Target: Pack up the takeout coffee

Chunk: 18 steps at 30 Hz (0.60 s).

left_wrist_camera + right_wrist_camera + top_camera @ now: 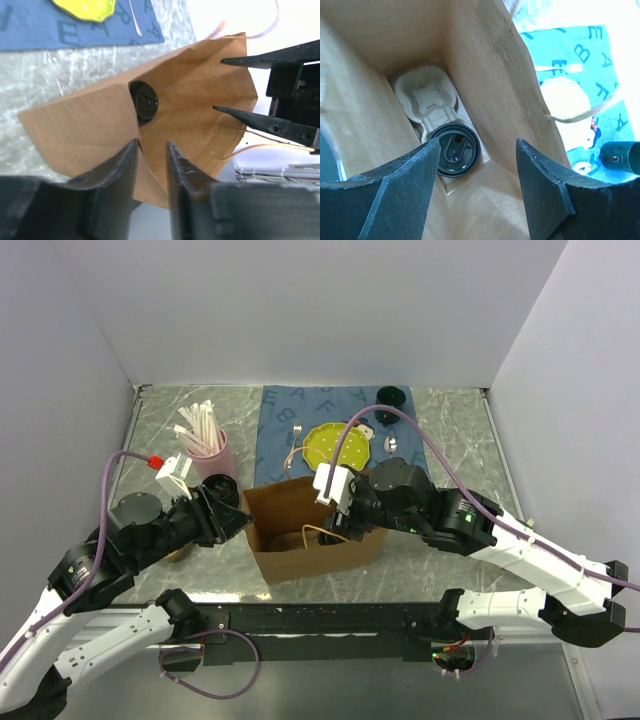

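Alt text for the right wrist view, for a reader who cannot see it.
Looking down into an open brown paper bag, the black-lidded takeout coffee sits in a pale moulded carrier at the bottom. The right gripper hangs open above it, fingers empty.

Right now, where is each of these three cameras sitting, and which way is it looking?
Top external: fixed above and behind the arms, looking down at the paper bag; both arms show, left gripper and right gripper at the bag.
Left wrist: on the left arm, looking into the bag from its left side; its own fingers frame the bottom.
Right wrist: on the right arm, looking down into the bag; its own fingers show.
Shared: both wrist views show the takeout coffee inside the bag.
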Motion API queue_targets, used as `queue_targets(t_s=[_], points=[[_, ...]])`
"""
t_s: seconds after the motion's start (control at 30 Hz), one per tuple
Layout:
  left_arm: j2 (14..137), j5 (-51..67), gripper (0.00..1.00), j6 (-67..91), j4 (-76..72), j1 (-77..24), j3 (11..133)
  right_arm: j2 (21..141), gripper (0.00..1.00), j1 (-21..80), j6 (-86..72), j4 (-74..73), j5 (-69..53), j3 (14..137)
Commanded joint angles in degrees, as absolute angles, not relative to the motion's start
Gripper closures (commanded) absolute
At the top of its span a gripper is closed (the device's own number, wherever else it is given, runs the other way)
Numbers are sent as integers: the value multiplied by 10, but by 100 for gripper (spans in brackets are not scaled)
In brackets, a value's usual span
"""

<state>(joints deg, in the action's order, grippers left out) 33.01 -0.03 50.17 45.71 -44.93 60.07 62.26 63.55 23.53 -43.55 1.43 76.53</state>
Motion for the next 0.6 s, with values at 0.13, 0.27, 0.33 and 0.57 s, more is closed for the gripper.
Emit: queue_targets(t_s=[0.13, 0.27, 0.33, 0.57], points=[[338, -75, 49, 447, 450, -450, 650, 612, 32, 605, 189, -354, 63, 793], [347, -106, 42, 419, 442, -450, 666, 630, 33, 594, 179, -329, 87, 814], [353, -130, 37, 402, 441, -450, 675, 640, 30, 592, 175, -305, 99, 830], [412, -279, 1, 322, 412, -450, 715, 685, 28, 591, 122, -320, 172, 943]])
